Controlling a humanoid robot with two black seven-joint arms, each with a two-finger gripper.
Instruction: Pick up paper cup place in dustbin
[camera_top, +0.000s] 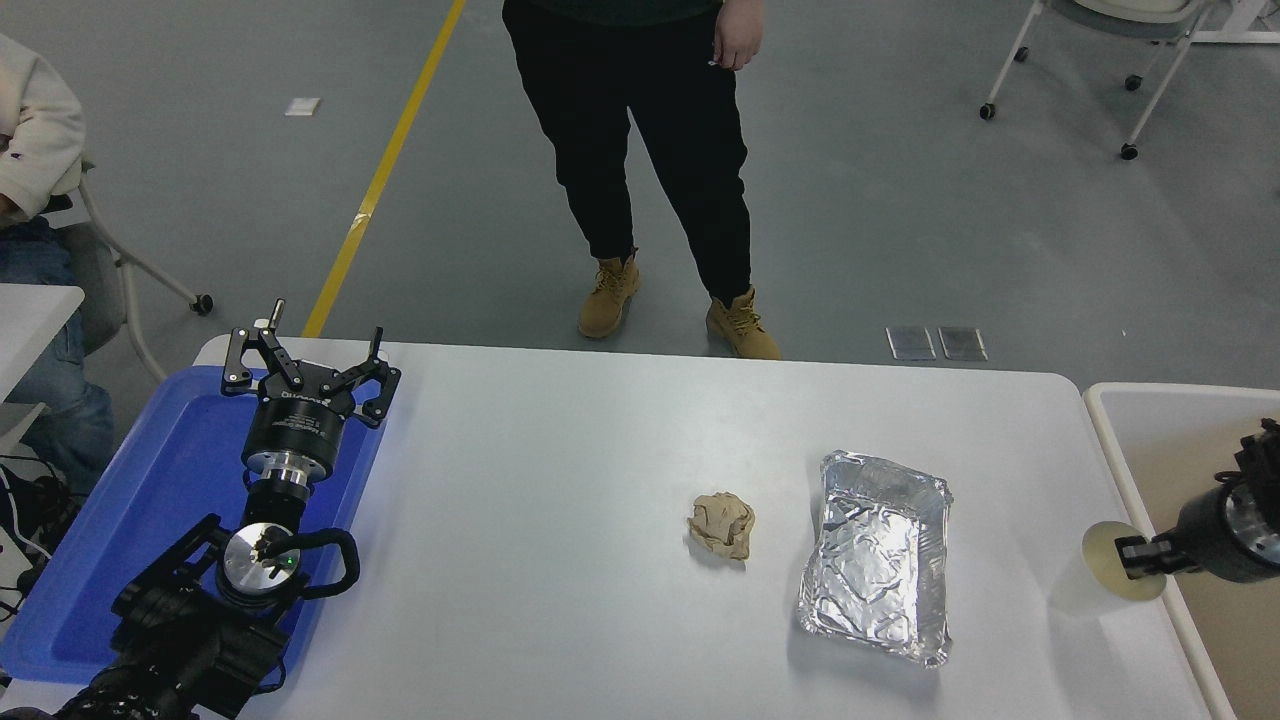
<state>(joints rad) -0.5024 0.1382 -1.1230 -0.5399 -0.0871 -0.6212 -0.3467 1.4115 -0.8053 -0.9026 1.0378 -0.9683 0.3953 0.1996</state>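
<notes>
The step in hand looks like the carry: the small round white paper cup with a pale cream-yellow inside (1120, 570) is gripped by the right gripper (1138, 560), whose jaws are closed on the cup's rim, one finger inside the mouth and one outside as far as can be seen. The cup is tipped so its open mouth faces the camera, and it hangs at the right-hand edge of the white worktop (600, 450), just beside the rounded rim of the large off-white rectangular plastic dustbin with a beige interior (1105, 420). It seems lifted off the surface, since a faint shadow lies under it, though this is a judgement from one view.

The next move calls for taking the cup further right, clear over the bin's near wall and above the beige interior, before the jaws part; letting go here could drop it on the rim or back on the worktop.

The right arm comes in from the right edge, wrist pointing nearly straight down at the worktop's edge. The left gripper (308, 372) is parked over the flat blue plastic tray (150, 480) at the lower left, jaws spread wide and holding nothing.

The crumpled tan paper ball (722, 523) and the silver foil tray (880, 555) lie well apart from the cup, mid-worktop
</notes>
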